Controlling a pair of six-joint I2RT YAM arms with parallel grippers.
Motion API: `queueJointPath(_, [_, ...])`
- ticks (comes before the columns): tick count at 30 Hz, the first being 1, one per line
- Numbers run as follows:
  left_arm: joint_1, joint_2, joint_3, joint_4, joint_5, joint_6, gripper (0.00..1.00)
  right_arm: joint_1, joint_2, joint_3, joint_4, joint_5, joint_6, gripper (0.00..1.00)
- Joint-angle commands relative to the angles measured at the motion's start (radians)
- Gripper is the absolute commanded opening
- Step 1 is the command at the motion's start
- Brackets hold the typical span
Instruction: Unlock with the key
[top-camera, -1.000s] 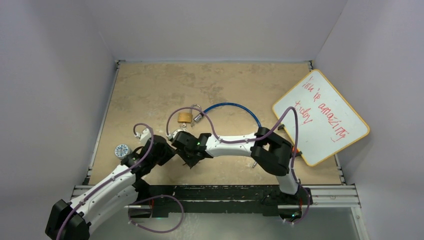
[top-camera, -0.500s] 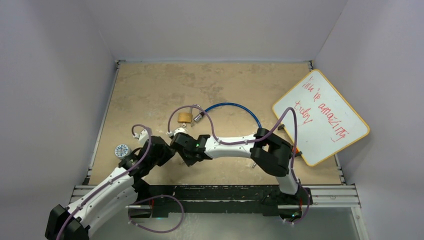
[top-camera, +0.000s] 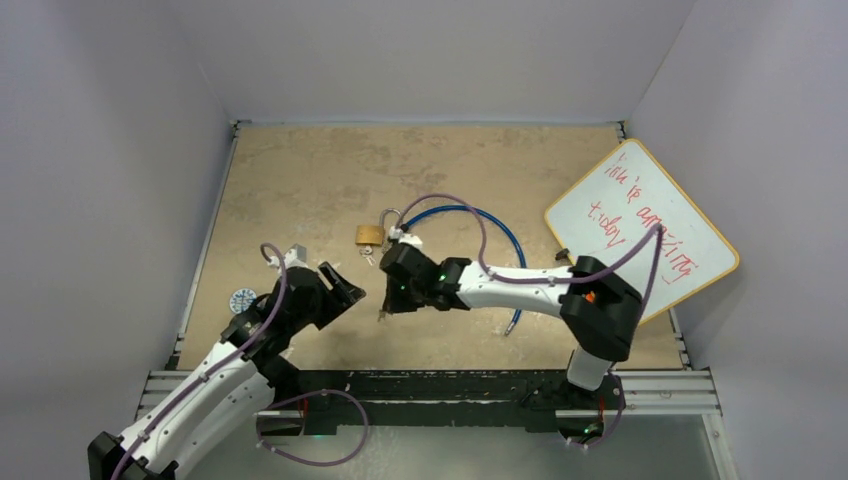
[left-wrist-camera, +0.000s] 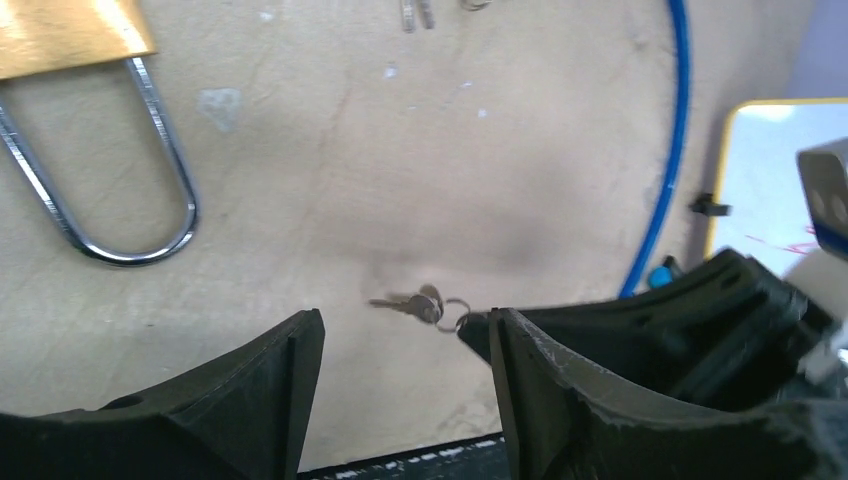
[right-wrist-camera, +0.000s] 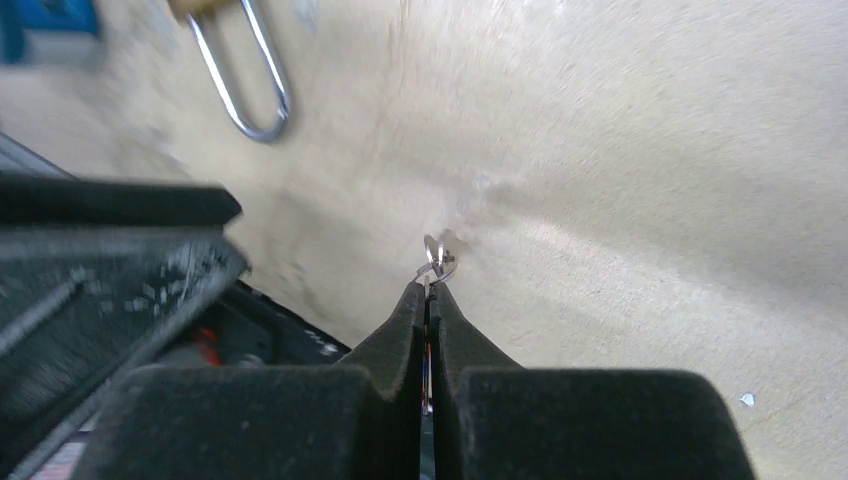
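A brass padlock (top-camera: 369, 235) with a steel shackle lies on the tan table, joined to a blue cable (top-camera: 470, 212). Another brass padlock shows in the left wrist view (left-wrist-camera: 70, 35), and its shackle shows in the right wrist view (right-wrist-camera: 245, 85). My right gripper (top-camera: 386, 306) is shut on the ring of a small key bunch (right-wrist-camera: 438, 262) and holds it just above the table. The keys (left-wrist-camera: 415, 303) stick out to the left. My left gripper (top-camera: 345, 290) is open and empty, a little left of the keys and in front of the padlock.
A whiteboard (top-camera: 640, 235) with red writing leans at the right. A small round blue-and-white object (top-camera: 243, 299) lies near the left edge. A small metal piece (top-camera: 368, 258) lies just in front of the padlock. The black table rail (top-camera: 450, 385) runs along the near edge.
The two grippers were together near the front; my right gripper has moved up with the keys. My left gripper now stands apart from it with its jaws open.
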Motion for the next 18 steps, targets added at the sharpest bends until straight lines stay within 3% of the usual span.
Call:
queueJointPath(1, [0.003, -0.073, 0.061, -0.003, 0.058, -0.039, 0.64, -0.064, -0.118, -0.080, 0.126, -0.070, 0.271, 0.00])
queueJointPath(7, [0.002, -0.092, 0.011, 0.108, 0.194, -0.153, 0.65, -0.076, -0.250, -0.206, 0.308, -0.079, 0.390, 0.00])
queueJointPath(10, [0.003, -0.084, -0.075, 0.252, 0.301, -0.315, 0.68, -0.076, -0.289, -0.225, 0.340, -0.077, 0.362, 0.00])
queueJointPath(14, [0.003, -0.030, -0.229, 0.567, 0.394, -0.582, 0.72, -0.076, -0.319, -0.237, 0.373, -0.109, 0.297, 0.00])
queueJointPath(18, [0.002, 0.067, -0.206, 0.632, 0.416, -0.630, 0.72, -0.077, -0.358, -0.275, 0.413, -0.111, 0.241, 0.00])
